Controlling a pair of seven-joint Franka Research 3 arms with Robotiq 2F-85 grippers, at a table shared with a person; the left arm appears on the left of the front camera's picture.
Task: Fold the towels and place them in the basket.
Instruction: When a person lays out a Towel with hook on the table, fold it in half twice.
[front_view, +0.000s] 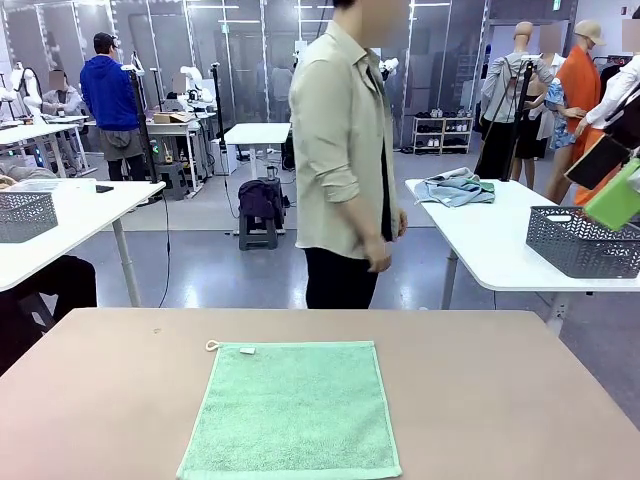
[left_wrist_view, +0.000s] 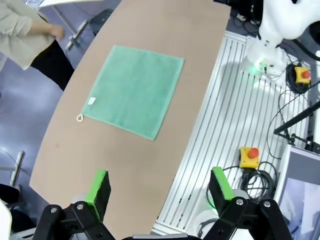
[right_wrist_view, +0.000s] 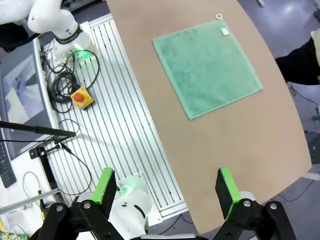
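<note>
We found the square sea-green terry-cloth towel (front_view: 295, 410) spread flat and unfolded at the middle of the brown table (front_view: 500, 400). A white loop (front_view: 212, 346) and a small white label (front_view: 247, 350) marked its far left corner. The front view just took in its near edge, and the label's print was too small to read. The left gripper (left_wrist_view: 159, 180) and the right gripper (right_wrist_view: 165, 180) stood fully spread, holding nothing.
</note>
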